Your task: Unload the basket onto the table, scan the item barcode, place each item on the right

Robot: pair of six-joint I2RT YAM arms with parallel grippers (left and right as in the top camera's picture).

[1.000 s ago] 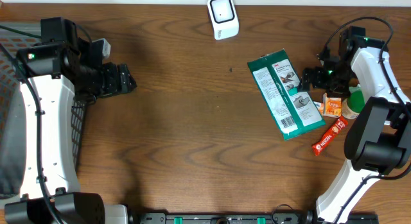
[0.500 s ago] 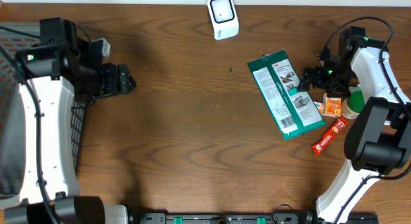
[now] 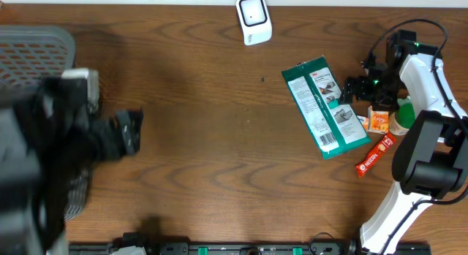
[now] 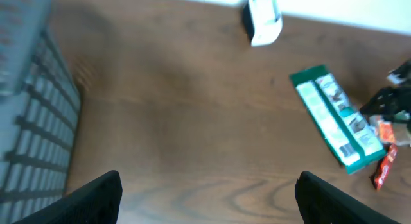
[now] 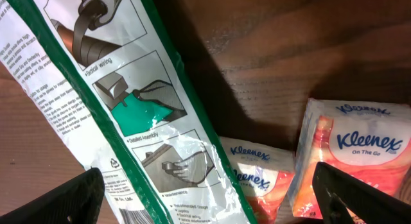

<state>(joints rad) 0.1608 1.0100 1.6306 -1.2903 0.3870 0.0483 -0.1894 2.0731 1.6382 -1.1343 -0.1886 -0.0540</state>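
The item, a flat green and white package [image 3: 325, 107], lies printed side up at the right of the table; its barcode [image 4: 347, 149] sits near its lower end. Behind it stands the white scanner [image 3: 254, 19], which the left wrist view also catches [image 4: 263, 22]. My right gripper [image 3: 348, 90] hangs open low over the package's right edge [image 5: 128, 102], nothing between its fingers. My left gripper [image 3: 123, 134] is far off at the left, blurred, open and empty [image 4: 209, 198] above bare wood.
Two Kleenex tissue packs [image 5: 257, 172] [image 5: 359, 147] lie against the package's right side, with a red snack bar [image 3: 374, 155] just below them. A grey mesh basket [image 3: 36, 50] stands at the table's left edge.
The left arm has swung up towards the overhead camera and now looks large and blurred; its gripper has shifted nearer the front. The right arm and the package have not moved.
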